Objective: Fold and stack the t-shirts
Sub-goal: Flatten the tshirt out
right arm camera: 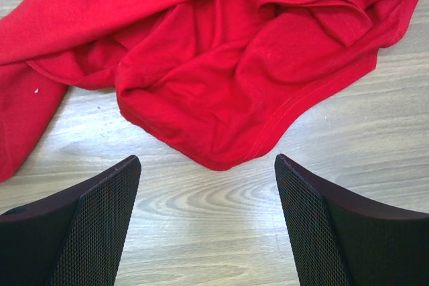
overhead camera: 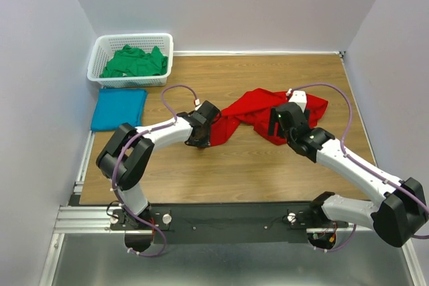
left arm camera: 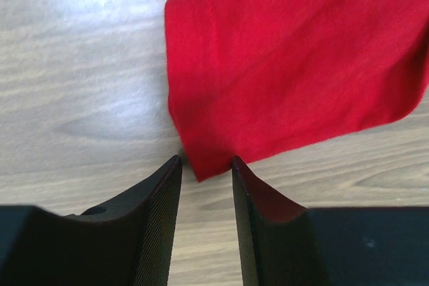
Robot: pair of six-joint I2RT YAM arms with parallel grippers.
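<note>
Red shirt: crumpled on surface, well right of basket
Teal shirt: folded, just nearside of basket
Green shirt: inside basket
Left tool: narrow gap, red corner between tips
Right tool: spread wide by red hem

Shows red t-shirt crumpled on the bench, an arm at each side.
Places left arm at its left edge, right arm over its right part; at far left, finds teal t-shirt folded flat, just beside white basket holding green t-shirt.
</note>
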